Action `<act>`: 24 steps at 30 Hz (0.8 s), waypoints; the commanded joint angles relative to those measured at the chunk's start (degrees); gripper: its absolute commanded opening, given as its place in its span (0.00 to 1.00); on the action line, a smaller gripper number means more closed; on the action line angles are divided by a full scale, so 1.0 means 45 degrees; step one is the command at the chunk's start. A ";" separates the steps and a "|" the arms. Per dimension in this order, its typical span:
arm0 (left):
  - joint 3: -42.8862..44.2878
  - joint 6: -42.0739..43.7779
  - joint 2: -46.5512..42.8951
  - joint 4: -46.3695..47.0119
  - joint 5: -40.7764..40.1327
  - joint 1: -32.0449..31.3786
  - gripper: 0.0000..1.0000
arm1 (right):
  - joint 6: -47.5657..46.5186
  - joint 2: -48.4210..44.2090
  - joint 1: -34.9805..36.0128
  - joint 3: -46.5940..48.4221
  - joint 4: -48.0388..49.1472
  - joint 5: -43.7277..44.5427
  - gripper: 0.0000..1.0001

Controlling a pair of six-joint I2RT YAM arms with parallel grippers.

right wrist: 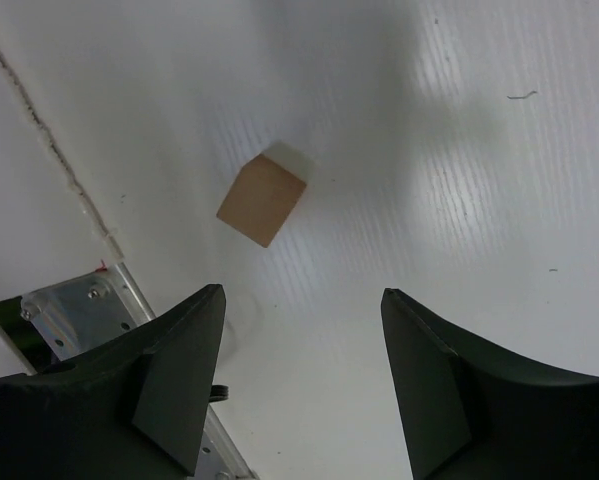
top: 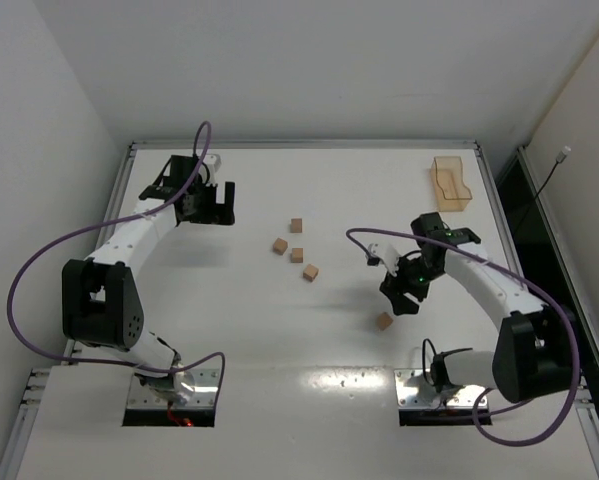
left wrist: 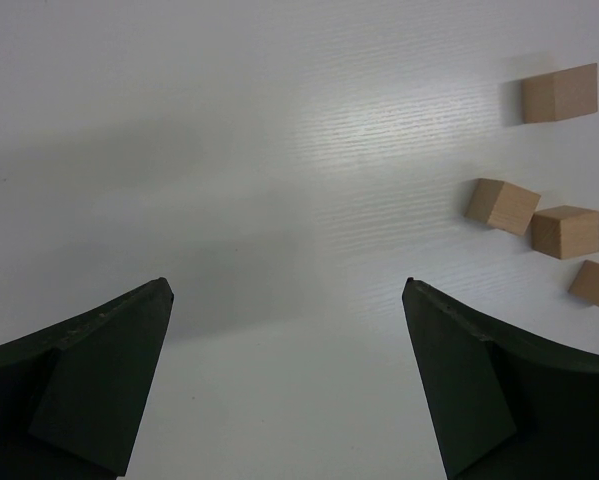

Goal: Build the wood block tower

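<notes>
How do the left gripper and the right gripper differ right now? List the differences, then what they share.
The left gripper stands wider open than the right gripper. The left gripper has four clustered blocks off to its side; the right gripper has one lone block just ahead of it. Both are open and hold nothing.

Four wood blocks [top: 296,255] lie in a loose cluster at the middle of the tabletop [top: 309,180], none stacked: one at the back, two nearer the middle, one at the front right. A fifth block [top: 384,321] sits alone, well apart to the front right, just beside the right gripper [top: 399,300] and ahead of its jaws. The left gripper [top: 215,212] stands far left, the cluster to its right. A tray [top: 451,185] rests at the far right corner, behind the right arm
</notes>
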 commanded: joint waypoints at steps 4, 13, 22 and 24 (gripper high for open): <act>0.0089 -0.0007 -0.0157 0.0363 -0.0152 -0.0084 1.00 | -0.1013 -0.0256 0.0980 -0.0085 -0.0515 -0.0295 0.62; 0.0089 0.0110 -0.0040 0.0363 -0.0269 -0.0084 1.00 | -0.1266 0.1248 0.2581 0.0501 -0.1257 0.0214 0.62; 0.0206 0.0110 0.0213 0.0363 -0.0269 -0.0084 1.00 | -0.0917 0.2301 0.3245 0.0383 -0.0733 0.0896 0.62; 0.0323 0.0110 0.0214 0.0363 -0.0269 -0.0084 1.00 | -0.0507 0.2594 0.3382 0.0383 -0.0478 0.1247 0.62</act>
